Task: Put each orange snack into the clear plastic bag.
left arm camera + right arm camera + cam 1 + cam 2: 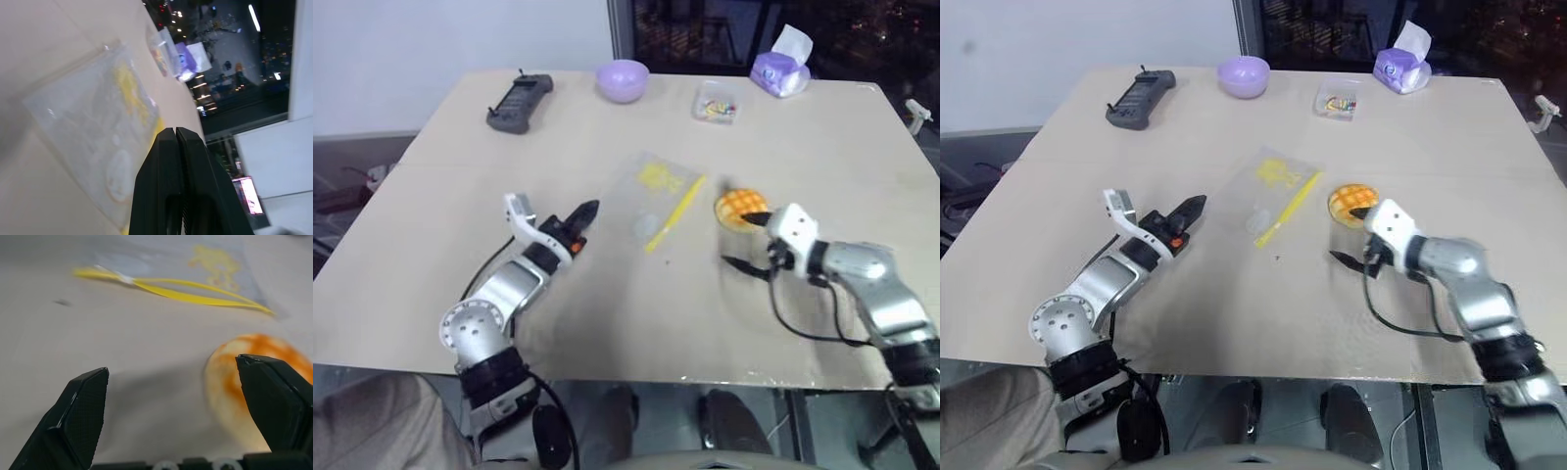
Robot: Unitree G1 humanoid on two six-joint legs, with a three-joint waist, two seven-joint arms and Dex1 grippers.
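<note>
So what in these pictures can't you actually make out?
- Clear plastic bag: whether its yellow seal is open; too small in the eye views, and the shut left gripper covers that edge in the left wrist view.
- Orange snack: its near side sits behind the open right gripper; blurred and partly covered by a finger in the right wrist view.
- Small clear box: contents too small.
- Dark handheld device: no detail readable.
</note>
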